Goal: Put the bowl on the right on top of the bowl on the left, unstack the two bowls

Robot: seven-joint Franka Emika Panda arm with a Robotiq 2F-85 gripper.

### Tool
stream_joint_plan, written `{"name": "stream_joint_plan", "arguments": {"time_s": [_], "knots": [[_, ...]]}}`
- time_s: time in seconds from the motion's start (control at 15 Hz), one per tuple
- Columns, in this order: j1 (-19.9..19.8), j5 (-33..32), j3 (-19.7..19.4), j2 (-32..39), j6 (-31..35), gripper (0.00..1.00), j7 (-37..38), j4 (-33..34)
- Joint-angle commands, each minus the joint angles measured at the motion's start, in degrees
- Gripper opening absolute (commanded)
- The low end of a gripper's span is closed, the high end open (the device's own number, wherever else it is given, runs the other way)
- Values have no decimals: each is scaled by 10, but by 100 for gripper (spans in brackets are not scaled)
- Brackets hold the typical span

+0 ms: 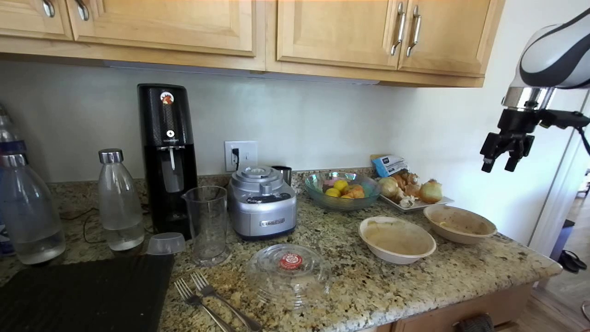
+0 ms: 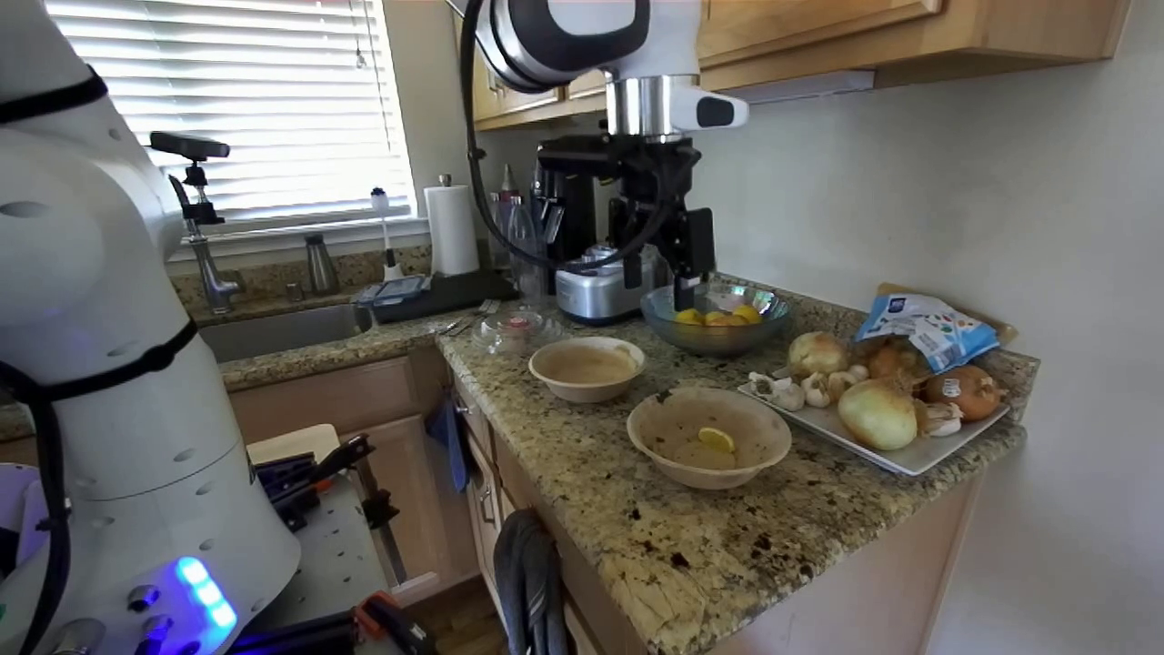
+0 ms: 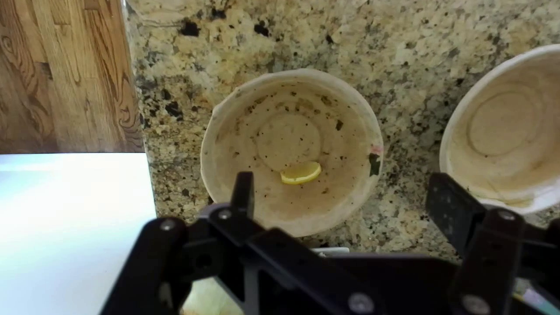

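In front of me the gripper (image 1: 499, 164) hangs, jaws apart; lifting the right bowl (image 1: 461, 223) by one edge could tip it, spilling its lemon (image 3: 301, 173).

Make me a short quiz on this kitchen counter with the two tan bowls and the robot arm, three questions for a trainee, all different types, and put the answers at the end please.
1. Fill in the blank: inside the tan bowl nearer the white plate lies a piece of ____.

2. True or false: the other tan bowl stands apart from that one, not stacked with it.

3. Multiple choice: the gripper is
A) shut on the rim of a bowl
B) open and holding nothing
C) resting on the white plate

Key: 1. lemon; 2. True; 3. B
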Motion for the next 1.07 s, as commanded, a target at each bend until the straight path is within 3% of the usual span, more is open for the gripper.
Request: {"name": "stream_joint_plan", "arguments": {"time_s": [0.0, 0.67, 1.0], "knots": [[-3, 18, -5, 39, 54, 100, -35, -10], [-5, 5, 5, 52, 43, 100, -16, -1], [-13, 58, -14, 110, 58, 100, -101, 39]]}}
